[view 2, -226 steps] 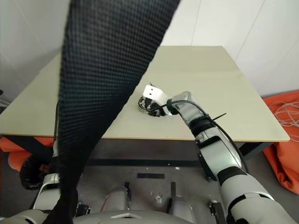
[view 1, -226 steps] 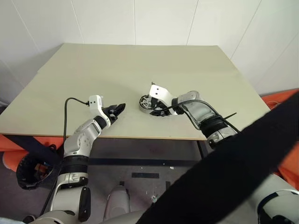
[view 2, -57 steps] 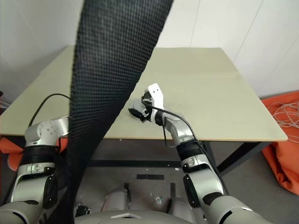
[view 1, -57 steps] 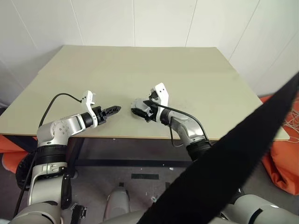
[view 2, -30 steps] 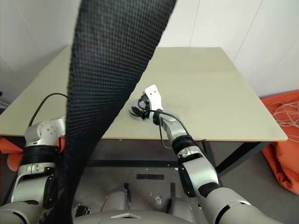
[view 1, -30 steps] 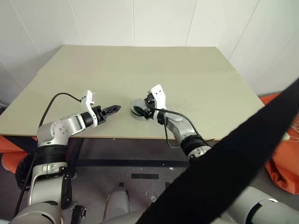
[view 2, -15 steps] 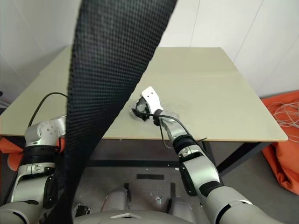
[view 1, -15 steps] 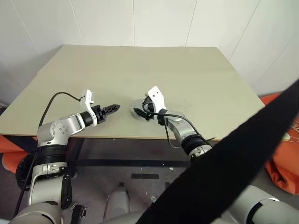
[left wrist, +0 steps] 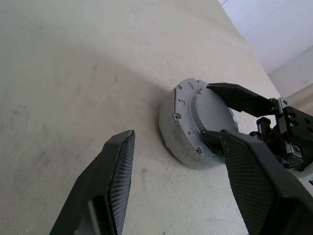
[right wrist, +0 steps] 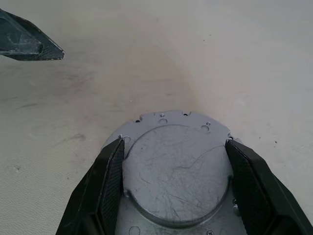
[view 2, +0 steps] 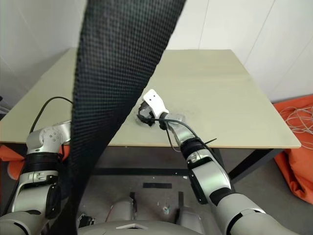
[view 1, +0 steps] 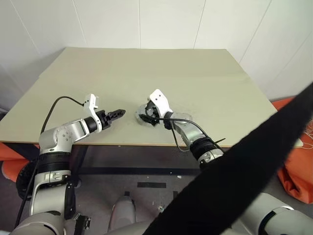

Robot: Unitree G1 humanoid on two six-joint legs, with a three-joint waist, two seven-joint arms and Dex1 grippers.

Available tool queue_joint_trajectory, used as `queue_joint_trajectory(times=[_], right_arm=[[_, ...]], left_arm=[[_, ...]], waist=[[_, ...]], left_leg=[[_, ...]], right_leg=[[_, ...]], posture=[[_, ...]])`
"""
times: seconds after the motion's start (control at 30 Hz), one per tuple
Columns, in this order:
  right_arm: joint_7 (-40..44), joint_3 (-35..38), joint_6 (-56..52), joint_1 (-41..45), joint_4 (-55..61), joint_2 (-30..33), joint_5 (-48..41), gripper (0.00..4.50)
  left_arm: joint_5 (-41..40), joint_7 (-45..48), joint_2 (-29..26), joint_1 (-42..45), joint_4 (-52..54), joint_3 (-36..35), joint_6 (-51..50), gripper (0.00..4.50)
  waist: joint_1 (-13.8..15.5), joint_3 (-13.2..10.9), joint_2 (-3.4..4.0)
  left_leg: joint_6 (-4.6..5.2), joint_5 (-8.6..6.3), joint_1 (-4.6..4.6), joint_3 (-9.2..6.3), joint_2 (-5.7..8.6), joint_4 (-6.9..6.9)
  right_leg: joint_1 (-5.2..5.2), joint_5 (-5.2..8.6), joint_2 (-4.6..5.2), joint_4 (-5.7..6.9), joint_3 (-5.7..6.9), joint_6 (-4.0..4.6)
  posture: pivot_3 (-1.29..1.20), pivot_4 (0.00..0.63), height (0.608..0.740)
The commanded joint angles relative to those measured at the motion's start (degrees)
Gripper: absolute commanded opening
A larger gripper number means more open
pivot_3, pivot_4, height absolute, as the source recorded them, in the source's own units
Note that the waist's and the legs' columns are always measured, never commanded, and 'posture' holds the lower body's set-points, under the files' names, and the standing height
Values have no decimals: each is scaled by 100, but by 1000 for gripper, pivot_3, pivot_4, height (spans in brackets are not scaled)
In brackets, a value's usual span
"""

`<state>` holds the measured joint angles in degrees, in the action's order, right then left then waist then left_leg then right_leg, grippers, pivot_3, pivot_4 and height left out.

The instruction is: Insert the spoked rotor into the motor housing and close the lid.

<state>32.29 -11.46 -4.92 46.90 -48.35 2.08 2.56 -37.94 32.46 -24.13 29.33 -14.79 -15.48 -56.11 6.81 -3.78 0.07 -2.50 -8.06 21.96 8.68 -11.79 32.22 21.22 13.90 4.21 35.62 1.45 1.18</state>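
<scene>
The motor housing (left wrist: 177, 131) is a round grey body resting on the table near its front edge, just ahead of my right arm. The lid (right wrist: 176, 171) covers its top as a flat, scratched grey disc, so no windings show. The spoked rotor is hidden. My right gripper (right wrist: 176, 143) is shut on the lid, with one black finger (right wrist: 111, 188) against each side of the disc. My left gripper (view 1: 117, 113) hovers open to the left of the housing, a short gap away, pointing at it with nothing between its fingers (left wrist: 115, 176).
The beige table (view 1: 146, 68) stretches back to a white wall. A broad black strap (view 2: 117, 73) hangs close to the camera and hides part of each eye view. A black cable (view 1: 58, 105) loops off my left forearm. Orange bags (view 2: 298, 161) lie on the floor at the right.
My right wrist has rolled while staying at the housing, and its white camera mount has swung to the left. The left arm has swung out to the left.
</scene>
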Motion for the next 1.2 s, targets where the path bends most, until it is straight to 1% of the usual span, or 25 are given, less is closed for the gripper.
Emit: queue_joint_trajectory(times=[0.03, 0.2, 0.3, 0.37, 0.4, 0.5, 0.6, 0.63, 0.77, 0.9, 1.03, 1.2], right_arm=[[32, -174, -623, -20, -111, 55, 225, 3175], [-31, -162, -878, 2, -143, 90, 209, 3175], [-57, -147, -904, 20, -157, 116, 209, 3175], [-58, -152, -909, 18, -155, 131, 214, 3175], [-57, -155, -910, 13, -152, 140, 217, 3175], [-59, -159, -912, 5, -152, 158, 224, 3175], [-70, -155, -920, 6, -152, 170, 227, 3175], [-74, -153, -922, 9, -153, 170, 227, 3175], [-114, -128, -927, 24, -149, 167, 215, 3175], [-147, -108, -930, 14, -137, 164, 204, 3175], [-177, -97, -932, 2, -128, 165, 201, 3175], [-208, -81, -936, 19, -148, 166, 193, 3175]], left_arm=[[-71, -32, 83, 42, 273, -56, 77, 2985], [-174, -314, 462, 157, 219, -181, 40, 2985], [-294, -700, 854, 425, -55, -474, 176, 2985], [-511, -965, 1142, 671, -303, -832, 293, 2550], [-587, -982, 1246, 771, -363, -915, 361, 2412], [-717, -1127, 1462, 1087, -612, -1112, 499, 1374], [-822, -1212, 1595, 1461, -1080, -1292, 627, 313], [-813, -1209, 1611, 1549, -1243, -1312, 657, 34], [-599, -1518, 1670, 1856, -2036, -1275, 694, 34], [-226, -1632, 1612, 1880, -2547, -976, 613, 34], [-77, -1634, 1600, 1785, -2713, -838, 472, 34], [-50, -1810, 1570, 1708, -2764, -914, 268, 34]], waist=[[1, 0, 0], [2, 1, 0], [8, 1, 0], [12, 1, 0], [13, 1, 0], [12, 1, 0], [14, 1, 0], [15, 1, 0], [22, 1, 1], [24, 1, 0], [26, 1, 1], [31, 1, 1]], left_leg=[[0, 0, -2, -1, 0, 0], [0, 0, -14, -4, 0, -2], [0, 0, -14, -3, 0, -3], [0, 0, -13, -2, 0, -4], [0, 0, -14, -2, 2, -4], [0, 0, -15, -4, 2, -5], [0, 0, -15, -3, 2, -7], [0, 0, -15, -3, 2, -8], [0, 0, -15, -3, 3, -10], [0, 0, -16, -6, 3, -13], [0, 0, -15, -8, 3, -21], [0, 0, -21, -8, 5, -37]], right_leg=[[-1, 4, 0, 1, 0, -6], [-8, 16, 1, 2, -3, -27], [-8, 16, 1, 2, -4, -28], [-8, 17, 1, 3, -3, -30], [-9, 17, 1, 3, -3, -30], [-9, 19, 1, 1, -5, -33], [-8, 19, 1, -1, -5, -32], [-8, 19, 1, -1, -5, -32], [-9, 19, 1, -2, -6, -34], [-8, 20, 2, -4, -7, -36], [-6, 20, 2, -6, -6, -36], [-6, 20, 7, -7, -6, -36]], posture=[[0, 0, 740], [0, 0, 740], [0, 0, 740], [0, 0, 740], [0, 0, 740], [0, 0, 740], [0, 0, 740], [0, 0, 740], [0, 0, 740], [0, 0, 740], [0, 0, 740], [0, 0, 740]])
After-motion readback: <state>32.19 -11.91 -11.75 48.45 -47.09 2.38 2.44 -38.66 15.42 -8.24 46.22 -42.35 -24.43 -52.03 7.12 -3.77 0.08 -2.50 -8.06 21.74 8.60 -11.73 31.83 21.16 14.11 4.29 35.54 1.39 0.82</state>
